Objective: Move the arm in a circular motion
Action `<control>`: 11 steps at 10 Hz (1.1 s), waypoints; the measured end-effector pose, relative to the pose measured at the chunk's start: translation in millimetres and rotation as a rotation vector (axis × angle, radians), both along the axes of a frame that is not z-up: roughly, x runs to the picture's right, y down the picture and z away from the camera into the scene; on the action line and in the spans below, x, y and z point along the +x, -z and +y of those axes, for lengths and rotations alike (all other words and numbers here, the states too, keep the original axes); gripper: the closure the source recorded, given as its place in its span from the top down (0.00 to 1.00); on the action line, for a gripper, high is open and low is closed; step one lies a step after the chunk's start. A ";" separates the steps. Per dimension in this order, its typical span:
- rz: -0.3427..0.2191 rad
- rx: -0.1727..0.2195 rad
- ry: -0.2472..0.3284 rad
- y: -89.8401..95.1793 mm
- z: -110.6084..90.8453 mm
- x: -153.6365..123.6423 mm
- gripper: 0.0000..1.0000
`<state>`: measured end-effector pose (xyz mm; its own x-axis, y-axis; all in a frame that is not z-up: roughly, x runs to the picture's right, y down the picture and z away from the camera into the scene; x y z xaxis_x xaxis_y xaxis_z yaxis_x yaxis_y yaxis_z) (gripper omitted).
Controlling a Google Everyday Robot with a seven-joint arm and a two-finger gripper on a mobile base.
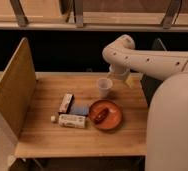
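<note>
Cream-white arm (157,62) enters from the right side of the view and reaches left over the back right part of a wooden table (47,140). Its bulbous joint sits at the top, and the last segment turns downward from there. The gripper (119,74) hangs at the end of that segment, above the table's far edge. Whether it is spread or pressed together cannot be told.

Items noted, placed from the gripper:
- A pale cup (104,86) stands upright just beside it, slightly lower left; contact cannot be confirmed.
- An orange plate (114,120) lies nearer the camera, holding a reddish-brown piece of food (100,114).
- A blue packet (79,110) lies left of the plate, touching its rim.
- A wrapped bar (66,102) and a white carton (72,121) lie further left, the carton on its side.
- A wooden panel (12,92) stands well apart, at the left edge.
</note>
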<state>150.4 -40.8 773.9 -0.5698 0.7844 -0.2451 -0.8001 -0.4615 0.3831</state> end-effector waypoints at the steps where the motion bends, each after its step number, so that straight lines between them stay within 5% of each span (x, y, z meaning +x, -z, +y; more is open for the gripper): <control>1: -0.022 0.008 0.046 -0.6 -6.8 -12.4 0.80; 6: -0.351 0.005 0.467 -34.9 -38.8 -187.0 0.80; 8: -0.495 0.013 0.525 -43.8 -42.9 -239.1 0.80; 11: -0.668 0.003 0.510 -36.6 -26.0 -303.9 0.80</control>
